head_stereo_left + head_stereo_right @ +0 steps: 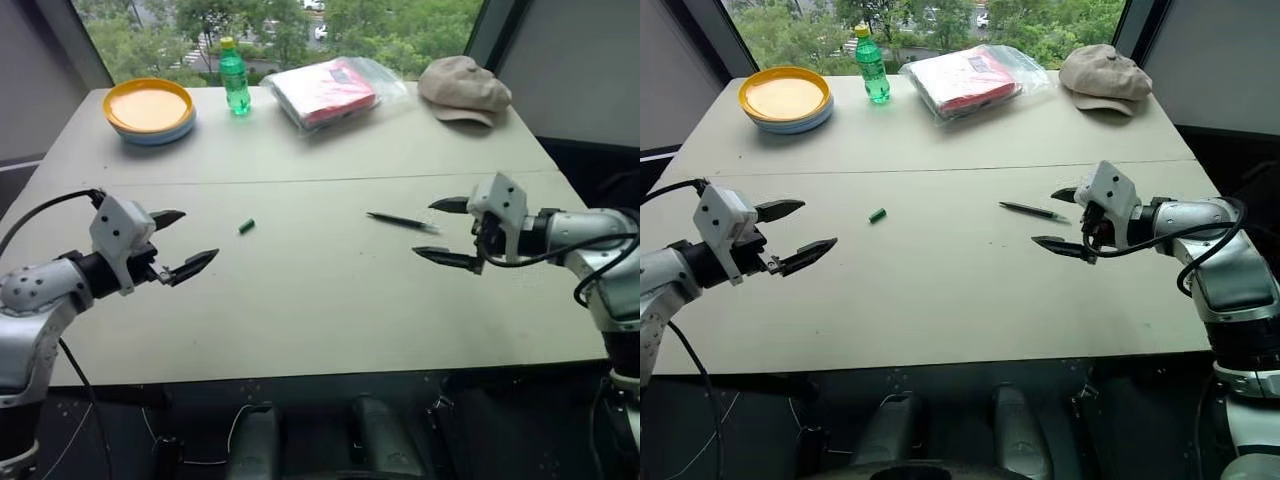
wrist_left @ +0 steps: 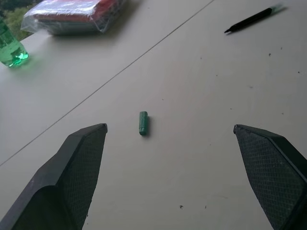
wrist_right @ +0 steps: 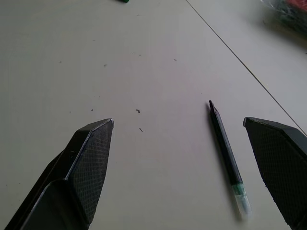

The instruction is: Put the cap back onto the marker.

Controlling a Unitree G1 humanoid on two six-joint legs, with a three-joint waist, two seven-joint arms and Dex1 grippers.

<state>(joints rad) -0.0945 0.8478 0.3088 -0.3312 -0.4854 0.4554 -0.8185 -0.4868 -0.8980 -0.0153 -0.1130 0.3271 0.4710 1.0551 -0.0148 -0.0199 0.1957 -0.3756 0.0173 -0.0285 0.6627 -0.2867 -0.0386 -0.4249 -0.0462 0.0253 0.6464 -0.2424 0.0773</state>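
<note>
lying apart mid-table, cap (image 1: pixel 246 226) and marker (image 1: pixel 400 221) sit between released left gripper (image 1: pixel 182 243) and right gripper (image 1: pixel 444 232)

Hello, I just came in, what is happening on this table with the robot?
The robot is about to put a cap back on a marker, but holds nothing yet. The small green cap lies on the table in front of the open left gripper. The dark marker lies apart from it, near the open right gripper. Both grippers hover above the table.
</note>
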